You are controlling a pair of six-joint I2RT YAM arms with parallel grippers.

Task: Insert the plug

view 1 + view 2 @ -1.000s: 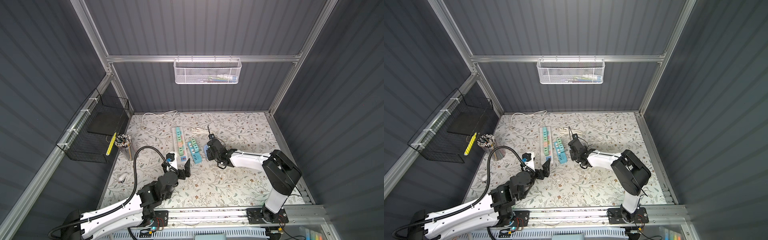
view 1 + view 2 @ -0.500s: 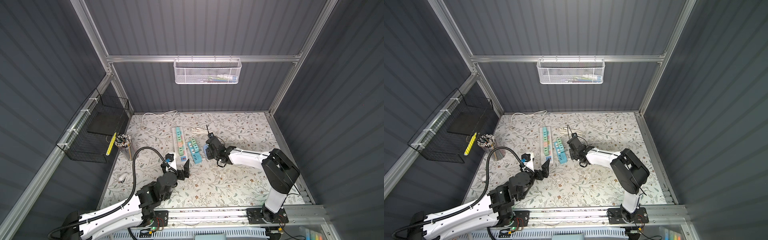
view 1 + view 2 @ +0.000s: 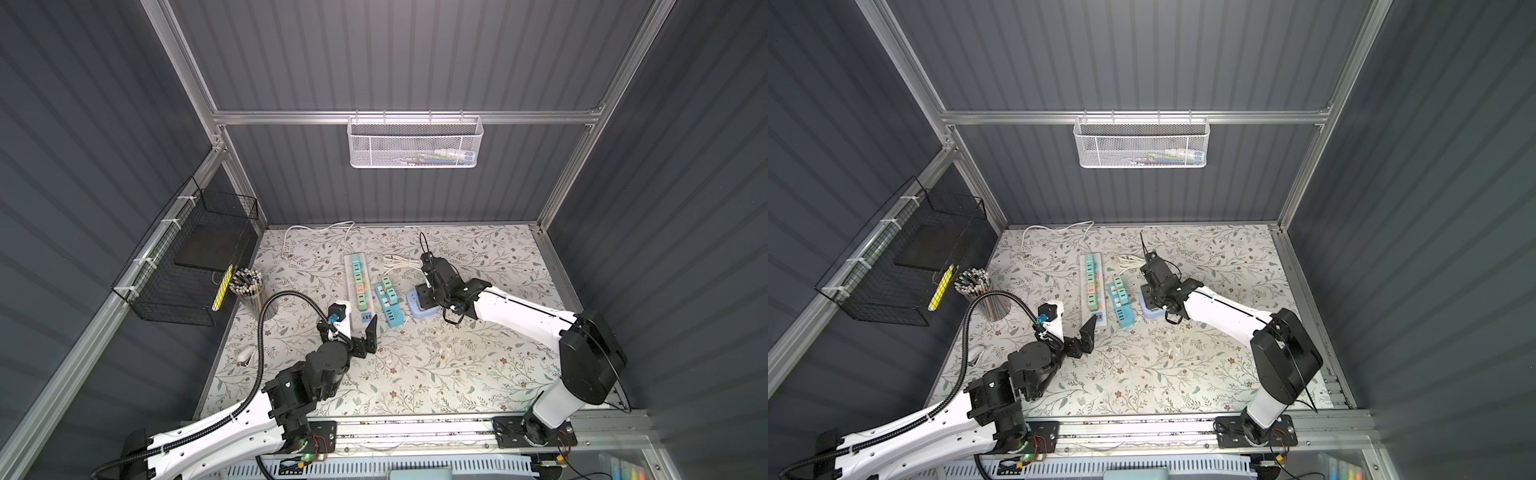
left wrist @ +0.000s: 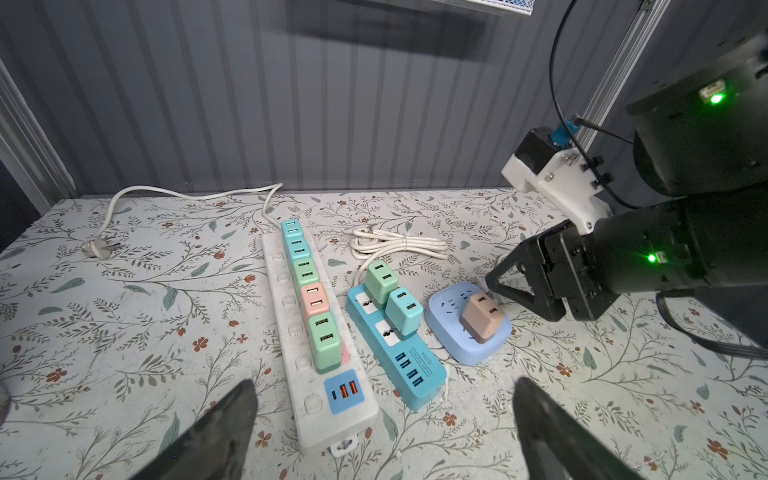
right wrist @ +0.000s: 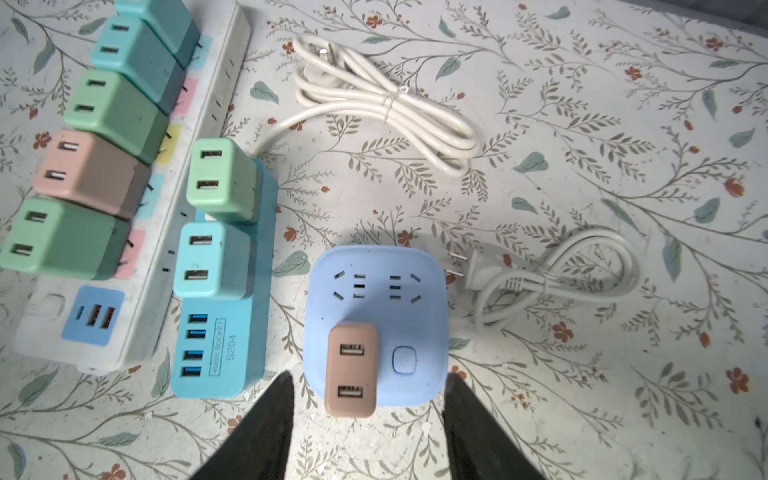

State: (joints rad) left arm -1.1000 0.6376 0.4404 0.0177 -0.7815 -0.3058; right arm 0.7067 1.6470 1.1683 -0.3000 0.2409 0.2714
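The plug (image 5: 352, 370) is a tan two-port USB charger. It stands in the light blue square socket block (image 5: 376, 291), next to the block's round button. My right gripper (image 5: 370, 378) hovers over it, open, one finger on each side and neither touching it. In the left wrist view the plug (image 4: 482, 318) sits slightly tilted on the block (image 4: 449, 328). My left gripper (image 4: 384, 384) is open and empty, close to the near end of the white power strip (image 4: 291, 332). Both top views show the right gripper (image 3: 428, 295) (image 3: 1152, 297) and the left gripper (image 3: 358, 328) (image 3: 1075, 328).
The white strip carries several coloured chargers. A teal USB strip (image 4: 415, 374) with two chargers lies between it and the blue block. A bundled white cord (image 5: 386, 104) and a loose two-pin cable (image 5: 540, 278) lie nearby. A pencil cup (image 3: 249, 286) and a black wire basket (image 3: 187, 266) stand at the left.
My right gripper has opened, letting go of the plug, which stays in the blue block. The left gripper has opened slightly wider and has hardly moved.
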